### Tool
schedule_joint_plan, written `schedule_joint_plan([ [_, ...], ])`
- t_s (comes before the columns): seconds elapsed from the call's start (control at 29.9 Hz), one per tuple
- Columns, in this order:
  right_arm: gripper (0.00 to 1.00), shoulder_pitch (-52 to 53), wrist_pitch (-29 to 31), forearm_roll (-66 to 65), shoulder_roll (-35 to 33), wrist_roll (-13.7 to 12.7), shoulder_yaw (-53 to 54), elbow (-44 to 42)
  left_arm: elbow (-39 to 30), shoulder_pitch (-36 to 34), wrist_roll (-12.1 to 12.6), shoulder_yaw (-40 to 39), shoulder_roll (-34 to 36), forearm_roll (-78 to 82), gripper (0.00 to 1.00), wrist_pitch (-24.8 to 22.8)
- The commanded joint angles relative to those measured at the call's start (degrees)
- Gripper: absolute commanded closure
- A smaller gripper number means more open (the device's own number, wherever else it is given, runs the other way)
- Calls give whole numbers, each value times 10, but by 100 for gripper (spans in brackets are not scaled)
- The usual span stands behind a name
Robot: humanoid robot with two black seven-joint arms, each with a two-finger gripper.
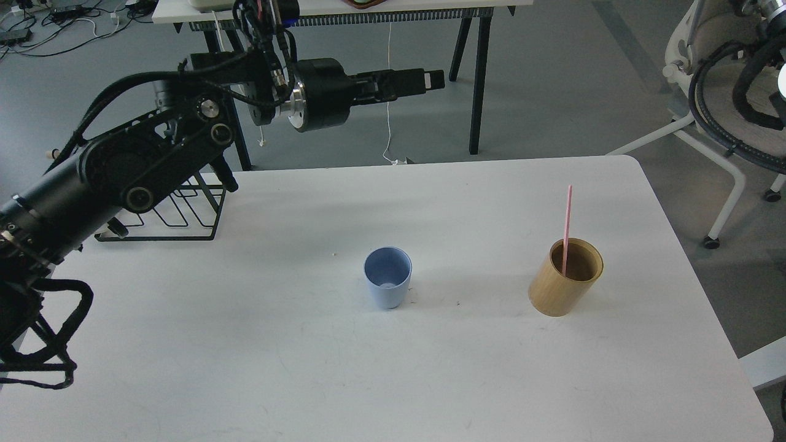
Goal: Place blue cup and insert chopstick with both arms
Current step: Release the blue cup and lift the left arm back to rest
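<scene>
The blue cup (387, 285) stands upright and alone on the white table (430, 380), near its middle. The pink chopstick (567, 227) stands tilted inside the tan bamboo-coloured cylinder (565, 288) at the right of the table. My left arm is raised high at the back left. Its gripper (430, 80) points right, well above and behind the cup, and holds nothing. Its fingers are seen side-on and overlap. Of my right arm only cables and a joint (737, 92) show at the top right; its gripper is out of view.
A black wire rack (184, 215) stands at the table's back left, partly behind my left arm. A second table with black legs (482, 80) stands behind. A white chair (706, 123) is off the right edge.
</scene>
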Motion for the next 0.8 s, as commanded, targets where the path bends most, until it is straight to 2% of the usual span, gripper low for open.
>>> schedule_joint_plan([
  [0.0, 1, -3, -3, -14, -31, 1, -15, 38, 52, 0, -1, -46, -1, -158, 2, 0],
  [0.37, 2, -36, -67, -159, -130, 8, -91, 168, 168, 15, 1, -67, 2, -642, 1, 0],
  [0.77, 2, -132, -166, -571, -179, 8, -92, 296, 271, 45, 1, -68, 9, -812, 1, 0],
])
